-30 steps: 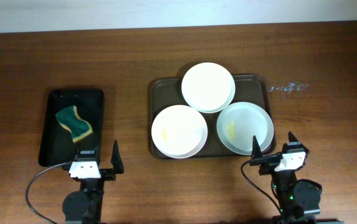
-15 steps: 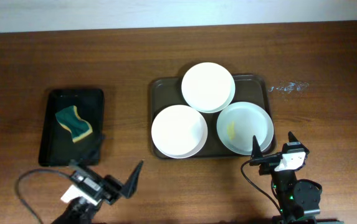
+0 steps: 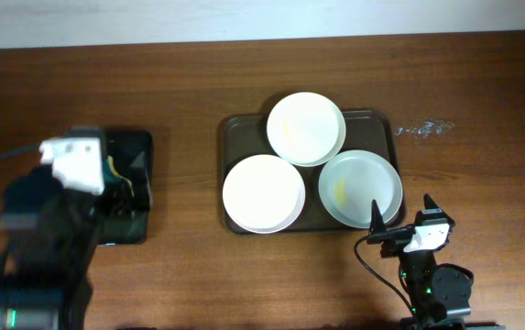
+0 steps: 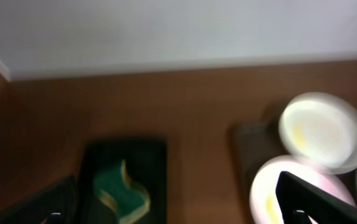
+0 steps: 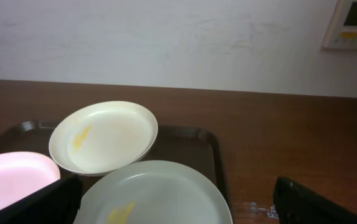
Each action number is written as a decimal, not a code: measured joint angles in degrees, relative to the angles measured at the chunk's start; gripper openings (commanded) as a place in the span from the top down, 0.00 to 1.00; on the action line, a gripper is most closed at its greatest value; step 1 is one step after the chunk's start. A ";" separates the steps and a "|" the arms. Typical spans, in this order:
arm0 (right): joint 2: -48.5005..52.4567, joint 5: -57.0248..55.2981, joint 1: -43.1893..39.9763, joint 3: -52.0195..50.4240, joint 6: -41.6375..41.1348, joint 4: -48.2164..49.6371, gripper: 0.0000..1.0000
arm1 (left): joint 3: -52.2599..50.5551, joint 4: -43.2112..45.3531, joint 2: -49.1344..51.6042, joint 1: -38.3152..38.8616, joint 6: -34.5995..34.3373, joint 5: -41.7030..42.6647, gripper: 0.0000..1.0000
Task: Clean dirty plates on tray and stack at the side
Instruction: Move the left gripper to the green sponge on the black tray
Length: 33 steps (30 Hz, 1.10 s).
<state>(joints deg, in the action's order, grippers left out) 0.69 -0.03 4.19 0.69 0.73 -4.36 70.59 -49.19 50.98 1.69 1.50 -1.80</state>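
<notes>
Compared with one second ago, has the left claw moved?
Yes. In the overhead view the left claw went from the table's near edge toward the far side, and is now above the small black tray with the sponge.

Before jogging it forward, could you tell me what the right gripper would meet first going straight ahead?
Likely the nearest yellow-smeared plate on the brown tray, though height is unclear.

We've got the tray [image 3: 235, 128] right of centre on the surface [image 3: 189, 73], holding three plates [image 3: 262, 193]: smeared ones at twelve and four o'clock, another at eight. The left arm [image 3: 65, 170] blurs over the black tray [image 3: 138, 147] at nine; the right tool [image 3: 401, 206] sits fingers apart at five.
</notes>
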 measured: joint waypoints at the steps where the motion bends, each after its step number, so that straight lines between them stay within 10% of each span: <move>1: 0.00 0.00 0.00 0.00 0.02 0.02 0.02 | 2.60 -1.44 7.15 -1.16 -0.07 -1.64 0.01; 14: 0.00 0.02 0.00 0.00 0.00 0.00 0.02 | 5.92 4.28 52.48 -20.44 -20.90 -4.24 0.01; 33: 0.00 0.02 0.00 0.00 0.02 0.00 0.02 | 5.97 4.83 63.73 -20.44 -21.07 4.44 0.01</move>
<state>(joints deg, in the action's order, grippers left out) 0.69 -0.01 4.19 0.69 0.75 -4.36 76.55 -44.36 114.72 -18.74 -19.57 2.63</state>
